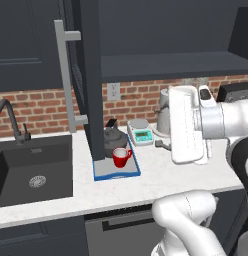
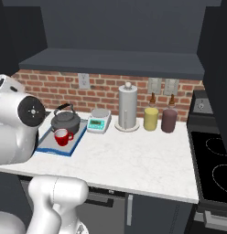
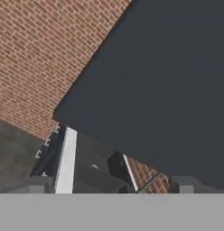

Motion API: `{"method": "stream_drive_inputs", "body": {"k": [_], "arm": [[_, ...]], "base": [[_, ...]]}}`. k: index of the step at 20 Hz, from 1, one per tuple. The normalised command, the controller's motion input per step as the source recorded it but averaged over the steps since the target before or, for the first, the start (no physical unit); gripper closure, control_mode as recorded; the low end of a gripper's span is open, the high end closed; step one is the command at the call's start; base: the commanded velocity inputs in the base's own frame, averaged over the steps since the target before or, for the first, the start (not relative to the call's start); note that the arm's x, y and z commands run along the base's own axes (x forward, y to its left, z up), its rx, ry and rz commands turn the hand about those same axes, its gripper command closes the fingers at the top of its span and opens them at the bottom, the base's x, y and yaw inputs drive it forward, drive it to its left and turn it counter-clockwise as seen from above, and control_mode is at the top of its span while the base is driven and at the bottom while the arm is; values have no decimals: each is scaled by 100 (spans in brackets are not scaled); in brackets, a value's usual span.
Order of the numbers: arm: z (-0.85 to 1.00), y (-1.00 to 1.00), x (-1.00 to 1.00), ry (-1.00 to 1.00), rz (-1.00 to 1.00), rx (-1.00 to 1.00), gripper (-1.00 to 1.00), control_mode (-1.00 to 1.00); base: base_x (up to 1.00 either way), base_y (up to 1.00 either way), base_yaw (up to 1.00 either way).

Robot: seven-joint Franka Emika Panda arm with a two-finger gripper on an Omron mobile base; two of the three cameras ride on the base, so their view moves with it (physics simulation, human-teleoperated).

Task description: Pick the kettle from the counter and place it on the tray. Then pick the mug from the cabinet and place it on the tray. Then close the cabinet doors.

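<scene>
The dark grey kettle (image 1: 115, 136) (image 2: 66, 121) stands on the blue-rimmed tray (image 1: 116, 172) (image 2: 51, 148), and the red mug (image 1: 121, 157) (image 2: 63, 136) sits on the tray in front of it. The cabinet (image 2: 110, 61) above is open. Its left door (image 1: 91, 75) stands edge-on over the tray, with the grey bar handle (image 1: 66, 75) facing left. In the hand view my gripper (image 3: 111, 188) is open and empty, its fingertips (image 3: 39, 184) wide apart. It looks along a dark navy panel (image 3: 168, 90) with a strip of the white countertop beyond the left fingertip.
A white-and-teal scale (image 1: 141, 132) (image 2: 99, 121), a paper-towel roll (image 2: 127, 107), a yellow jar (image 2: 151, 119) and a maroon jar (image 2: 169, 121) line the brick wall. A dark sink (image 1: 33, 170) lies to the left and a stove (image 2: 211, 169) to the right.
</scene>
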Motion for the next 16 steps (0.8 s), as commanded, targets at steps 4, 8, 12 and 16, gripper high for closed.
{"method": "stream_drive_inputs", "body": {"k": [4,8,12,16], "arm": [[22,61,-43,-21,1,0,-100,-100],[25,46,-58,-11,3,0,-100,-100],[24,57,-42,-19,11,0,-100,-100],[28,54,-35,-16,10,0,-100,-100]], "base": [[0,0,0],[0,0,0],[0,0,0],[0,0,0]]}}
